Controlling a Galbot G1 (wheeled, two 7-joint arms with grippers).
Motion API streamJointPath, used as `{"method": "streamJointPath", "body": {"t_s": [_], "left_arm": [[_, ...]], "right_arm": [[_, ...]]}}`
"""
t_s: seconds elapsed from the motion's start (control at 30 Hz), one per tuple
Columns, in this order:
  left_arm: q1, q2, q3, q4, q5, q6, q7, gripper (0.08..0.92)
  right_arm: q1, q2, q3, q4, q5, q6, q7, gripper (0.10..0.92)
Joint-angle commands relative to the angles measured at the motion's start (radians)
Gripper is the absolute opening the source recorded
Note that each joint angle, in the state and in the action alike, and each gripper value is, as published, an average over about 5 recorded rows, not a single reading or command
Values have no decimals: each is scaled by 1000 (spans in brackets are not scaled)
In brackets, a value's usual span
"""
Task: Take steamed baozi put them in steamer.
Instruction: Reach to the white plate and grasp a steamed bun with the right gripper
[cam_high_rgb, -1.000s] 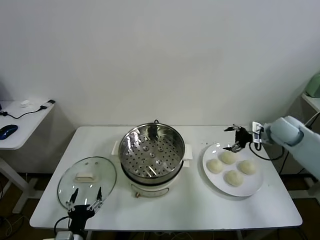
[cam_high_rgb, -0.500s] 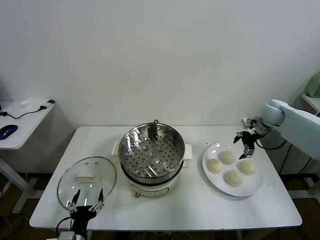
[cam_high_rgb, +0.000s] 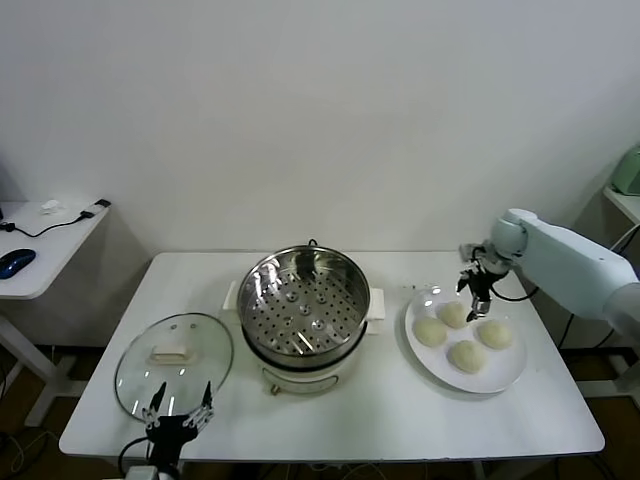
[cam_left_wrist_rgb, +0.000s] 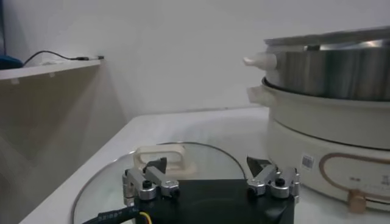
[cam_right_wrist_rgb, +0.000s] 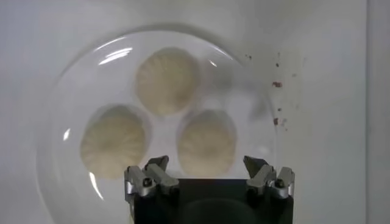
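Several cream-white steamed baozi (cam_high_rgb: 453, 313) lie on a white plate (cam_high_rgb: 510, 370) at the right of the table. My right gripper (cam_high_rgb: 474, 291) hangs open just above the plate's far rim, over the rearmost bun, touching nothing. In the right wrist view three baozi (cam_right_wrist_rgb: 206, 141) show beyond the open right gripper (cam_right_wrist_rgb: 207, 162), the nearest one between its spread fingertips. The steamer (cam_high_rgb: 303, 305), a shiny steel pot with a perforated floor on a cream base, stands mid-table with nothing in it. My left gripper (cam_high_rgb: 180, 420) waits open at the table's front left edge.
A round glass lid (cam_high_rgb: 173, 360) with a cream handle (cam_left_wrist_rgb: 159, 154) lies flat left of the steamer (cam_left_wrist_rgb: 329, 67), just ahead of the left gripper (cam_left_wrist_rgb: 207, 164). A side desk (cam_high_rgb: 40, 245) with a mouse stands far left. Small specks mark the table (cam_right_wrist_rgb: 277, 82) beside the plate (cam_right_wrist_rgb: 58, 115).
My right gripper has come down from high above the plate's far side to just above its far rim, now pointing down at the buns. The left gripper sank slightly at the front edge.
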Motion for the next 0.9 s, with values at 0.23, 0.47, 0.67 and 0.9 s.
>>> {"method": "streamJointPath", "body": {"t_s": [0.23, 0.47, 0.67, 0.9], "left_arm": [[11, -7, 19, 10, 23, -3, -2, 823], [19, -13, 25, 8, 31, -8, -5, 823], [38, -15, 30, -6, 41, -7, -6, 823], [49, -21, 45, -17, 55, -6, -7, 823]], "right_arm": [[-60, 69, 76, -139, -57, 13, 1, 823], [-69, 87, 101, -158, -54, 17, 14, 810], [-62, 65, 77, -124, -52, 8, -10, 717], [15, 25, 32, -18, -1, -1, -11, 662]]}}
